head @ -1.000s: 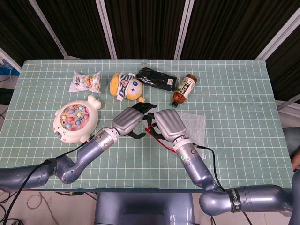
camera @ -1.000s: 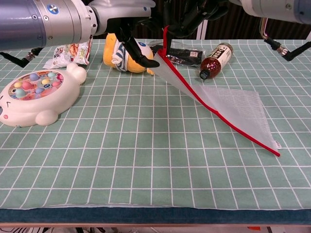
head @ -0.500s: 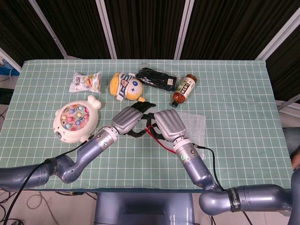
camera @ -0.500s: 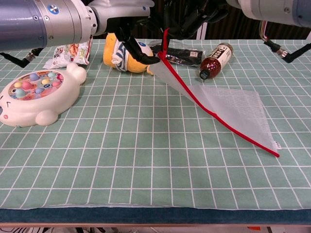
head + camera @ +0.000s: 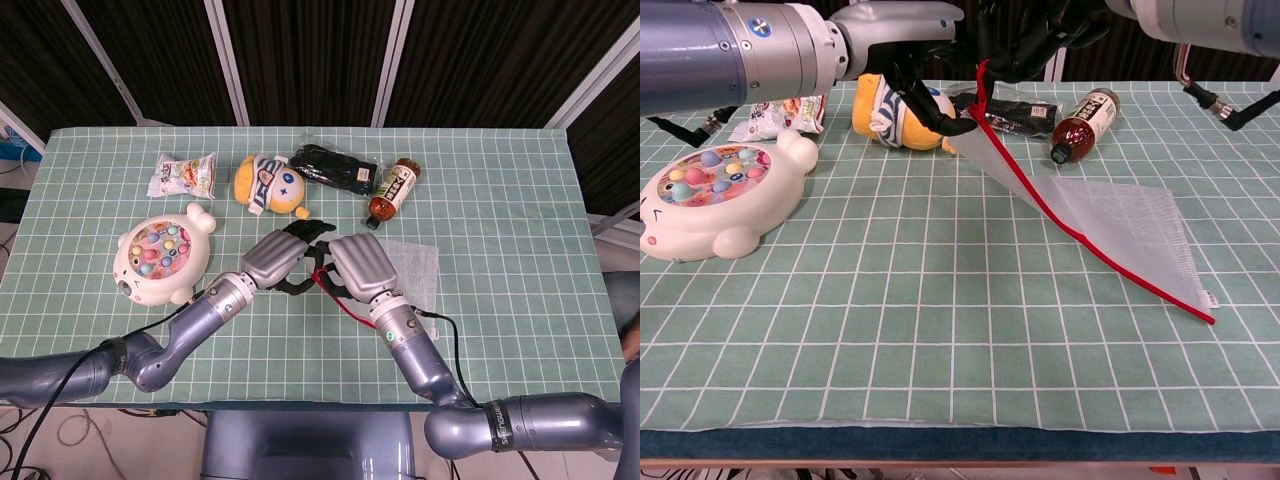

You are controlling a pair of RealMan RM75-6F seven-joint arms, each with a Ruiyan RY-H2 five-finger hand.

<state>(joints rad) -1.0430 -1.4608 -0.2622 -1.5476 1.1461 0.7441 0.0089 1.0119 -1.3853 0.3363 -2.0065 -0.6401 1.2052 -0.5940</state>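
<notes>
Worktop (image 5: 520, 220): green cloth printed with a white square grid, dark blue front edge visible in the chest view.

Mesh pouch (image 5: 1120, 225): translucent white net fabric with a red border, roughly triangular as it hangs. One corner is lifted above the worktop, the far end lies flat on the cloth (near the bottle, not touching it as far as the chest view shows).

Right hand (image 5: 362, 264): grey shell with dark fingers, closed on the raised red edge of the pouch; the red trim runs down from its fingertips.

Left hand (image 5: 281, 256): same build, fingers curled and meeting the right hand at the lifted corner. Its dark fingertips touch the pouch edge; whether it truly grips the fabric cannot be told.

Fishing toy (image 5: 157, 259): cream plastic, rounded animal shape, its round tray filled with small pastel pieces. Sits left of the hands, well apart.

Plush toy (image 5: 270, 185): yellow and white, soft, lying on its side behind the hands.

Black packet (image 5: 335, 167): glossy dark wrapper, lying between plush toy and bottle.

Bottle (image 5: 393, 189): brown liquid, dark cap, lying on its side; label carries writing too small to read.

Snack bag (image 5: 183, 173): crinkled, printed, print illegible.
</notes>
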